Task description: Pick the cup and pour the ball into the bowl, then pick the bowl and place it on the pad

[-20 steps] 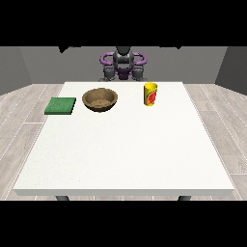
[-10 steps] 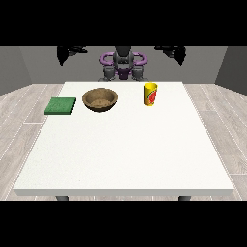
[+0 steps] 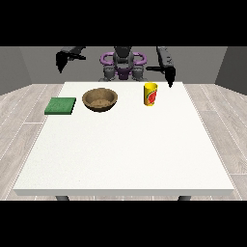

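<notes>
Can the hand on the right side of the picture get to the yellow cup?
Probably yes. The hand at the view's right hangs just above and beside the yellow cup, with nothing between them. The bowl and green pad sit off to the other side.

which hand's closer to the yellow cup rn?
Left: the hand at the view's right hangs just beyond the yellow cup, slightly to its right. The hand at the view's left is far off, past the bowl.
</notes>
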